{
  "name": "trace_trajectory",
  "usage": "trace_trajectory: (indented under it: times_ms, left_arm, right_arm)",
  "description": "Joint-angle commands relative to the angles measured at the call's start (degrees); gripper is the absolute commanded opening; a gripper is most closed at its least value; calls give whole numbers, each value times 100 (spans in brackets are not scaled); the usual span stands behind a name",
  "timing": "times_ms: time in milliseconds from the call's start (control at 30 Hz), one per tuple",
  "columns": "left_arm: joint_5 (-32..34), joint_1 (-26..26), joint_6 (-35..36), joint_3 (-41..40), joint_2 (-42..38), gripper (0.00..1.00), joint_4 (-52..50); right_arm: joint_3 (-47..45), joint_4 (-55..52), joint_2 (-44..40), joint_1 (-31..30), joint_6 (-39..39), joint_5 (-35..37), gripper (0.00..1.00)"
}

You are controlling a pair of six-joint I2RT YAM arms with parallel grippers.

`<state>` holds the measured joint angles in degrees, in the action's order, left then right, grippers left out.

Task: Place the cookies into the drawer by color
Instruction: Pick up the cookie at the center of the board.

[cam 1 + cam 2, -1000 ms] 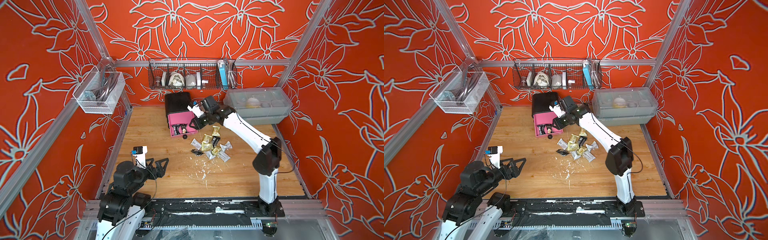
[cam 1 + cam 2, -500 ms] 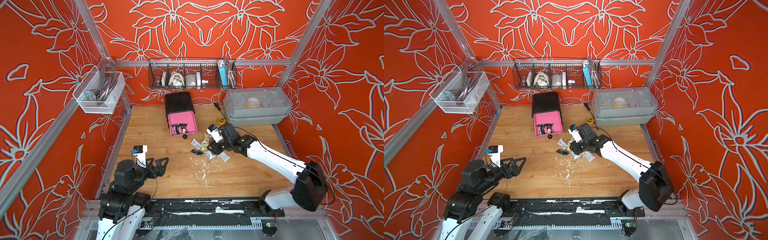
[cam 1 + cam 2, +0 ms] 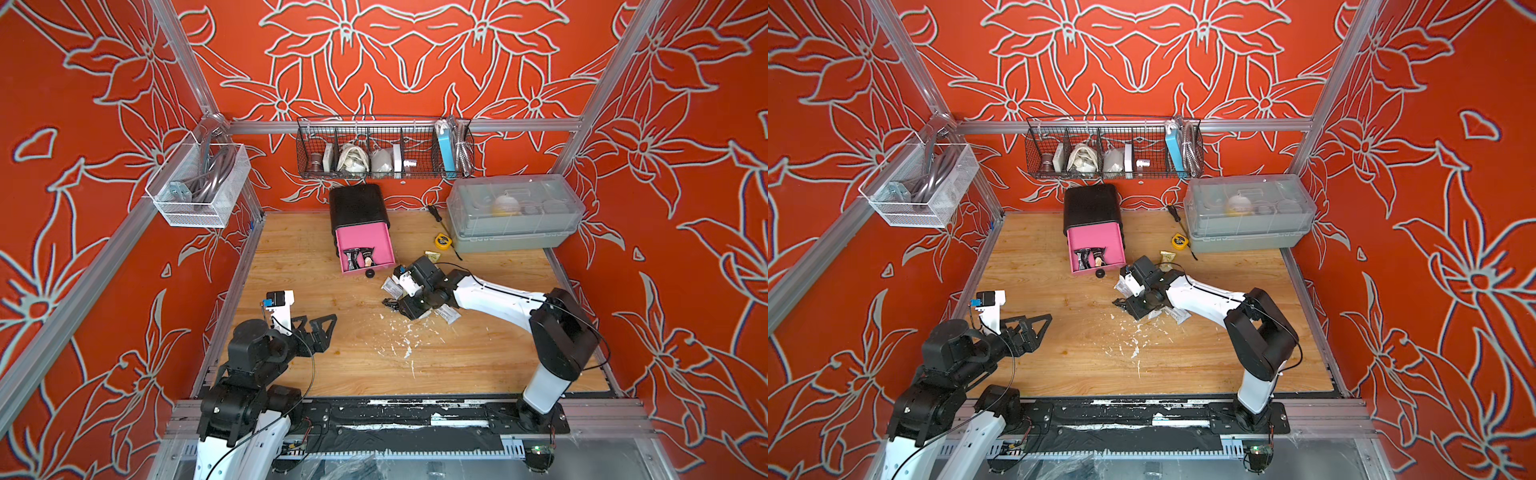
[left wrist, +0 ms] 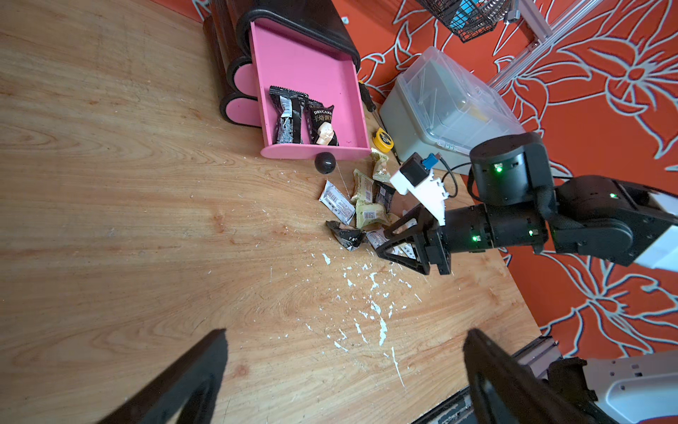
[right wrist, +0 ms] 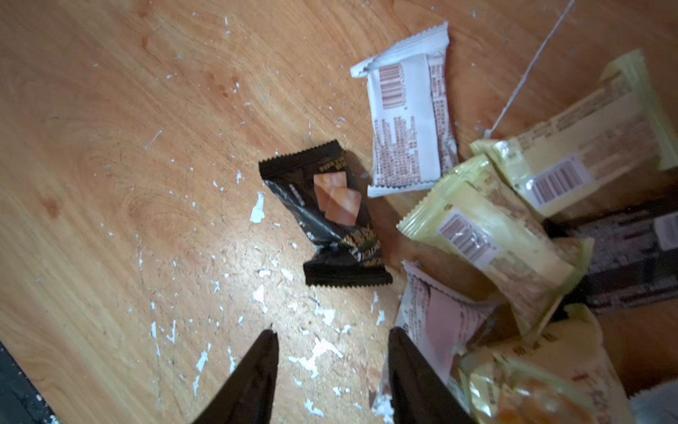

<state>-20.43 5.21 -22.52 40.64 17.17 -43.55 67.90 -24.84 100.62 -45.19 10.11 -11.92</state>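
Note:
The drawer point(image 3: 359, 208) is a black mini chest at the back; its top pink drawer point(image 4: 304, 73) is pulled out and holds black cookies point(image 4: 293, 117). A pile of yellow, white and black cookies point(image 3: 419, 291) lies on the table in front of it. My right gripper point(image 5: 330, 334) hangs low at the pile's near-left edge, open, with only bare table between its fingers. A lone black cookie point(image 5: 330, 220) lies just beyond the fingertips, and a white cookie point(image 5: 436, 319) touches one finger's outer side. My left gripper point(image 3: 326, 334) hovers open and empty at the near left.
A grey lidded box point(image 3: 513, 212) stands at the back right, with a yellow tape measure point(image 3: 443, 241) and a screwdriver point(image 3: 436, 212) beside it. One yellow cookie point(image 3: 432, 256) lies apart near the tape. A black knob point(image 3: 369, 273) sits on the drawer's front. White flecks point(image 3: 399, 332) dot the table.
My right arm has swung from the open drawer down to the cookie pile, and its jaws have spread a little wider. The left arm has not moved.

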Motion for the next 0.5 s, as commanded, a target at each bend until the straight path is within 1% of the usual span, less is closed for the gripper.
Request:
trace_trajectory:
  times_ms: [0,233,467]
  left_arm:
    - [-33,-55,34,-16,50,99,137]
    - [-33,-75,31,-14,41,99,136]
    - [-47,-82,35,-16,32,99,136]
  right_arm:
    - [294,65,249,-87,94,-3,52]
    - [639,5,797,-99,107,145,51]
    - [548,-49,975,-132,156,65,40]
